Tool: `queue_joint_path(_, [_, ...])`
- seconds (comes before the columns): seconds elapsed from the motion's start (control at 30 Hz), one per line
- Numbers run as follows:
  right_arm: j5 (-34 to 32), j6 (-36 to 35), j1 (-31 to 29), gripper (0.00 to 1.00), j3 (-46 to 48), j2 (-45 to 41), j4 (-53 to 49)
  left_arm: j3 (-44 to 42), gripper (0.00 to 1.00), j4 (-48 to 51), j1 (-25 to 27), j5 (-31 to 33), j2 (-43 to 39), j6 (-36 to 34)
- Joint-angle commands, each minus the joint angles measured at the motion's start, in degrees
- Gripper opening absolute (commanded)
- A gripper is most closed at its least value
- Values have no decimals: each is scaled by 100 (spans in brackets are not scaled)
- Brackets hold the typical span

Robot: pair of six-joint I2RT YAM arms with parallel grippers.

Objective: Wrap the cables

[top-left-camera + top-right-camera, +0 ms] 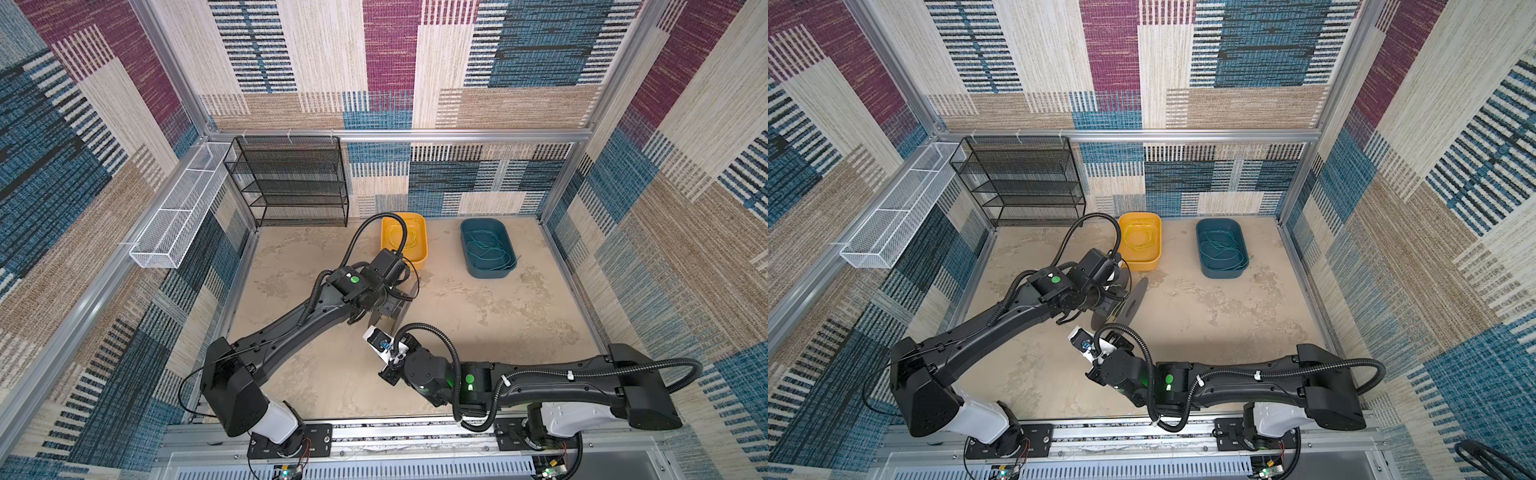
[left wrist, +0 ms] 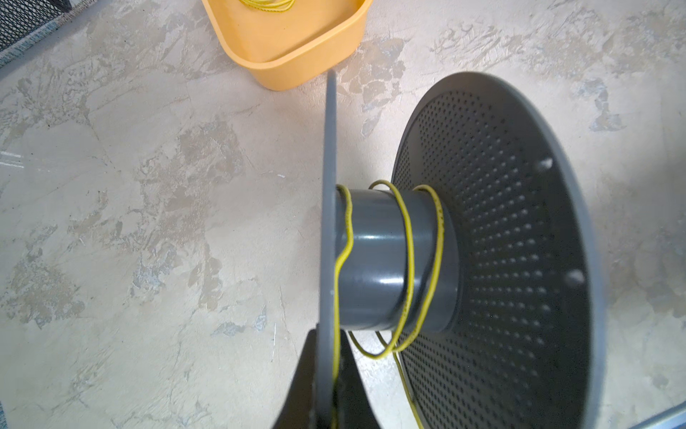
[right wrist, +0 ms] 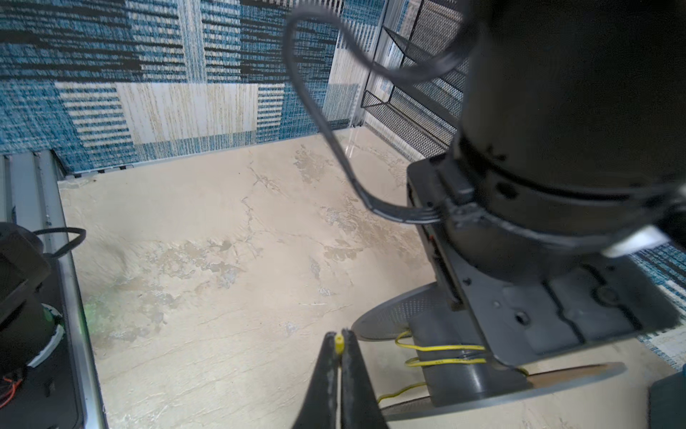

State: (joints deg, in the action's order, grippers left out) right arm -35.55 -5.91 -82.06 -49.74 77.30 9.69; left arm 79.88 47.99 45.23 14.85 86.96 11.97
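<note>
Mid-table, the left arm (image 1: 1000, 328) hides much of the spool (image 1: 1140, 293). Its hose (image 1: 401, 232) crosses the far yellow tub (image 1: 415, 262). The left gripper (image 2: 328, 393) clamps the spool's flange. The right gripper (image 3: 338, 341) pinches the end of the cable (image 2: 411, 245), which is wound loosely round the core.

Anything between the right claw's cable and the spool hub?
Nothing visible between them. Right claw is shut on the cable end beside the spool; the hub shows bare stretches between a few loose turns. Left claw clamps one flange, and its wrist hangs close over the spool.
</note>
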Motion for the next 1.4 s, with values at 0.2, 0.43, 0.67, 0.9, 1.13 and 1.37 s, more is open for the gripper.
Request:
queue_joint_path(0.2, [-35,1001,-3,0,251,-1097,-201,-383,0,-525,-136,176,-286,114])
queue_joint_path(0.43, [327,1562,771,0,171,-1957,-577,-824,0,-821,-164,314,-605,-122])
queue_joint_path(0.67, [1463,1671,2580,0,-257,-2082,-480,-1545,0,-1076,-164,221,-1259,-308])
queue_joint_path(0.9, [2616,2327,4193,0,-693,-1494,-91,-2079,0,-911,-129,274,-1757,-223])
queue_joint_path(1.13, [3609,3004,5253,0,-1445,-619,26,-2239,0,-658,-13,382,-1966,-143])
queue_joint_path(1.37, [4009,3289,5554,0,-1445,-349,140,-2389,0,-603,21,471,-2217,-116])
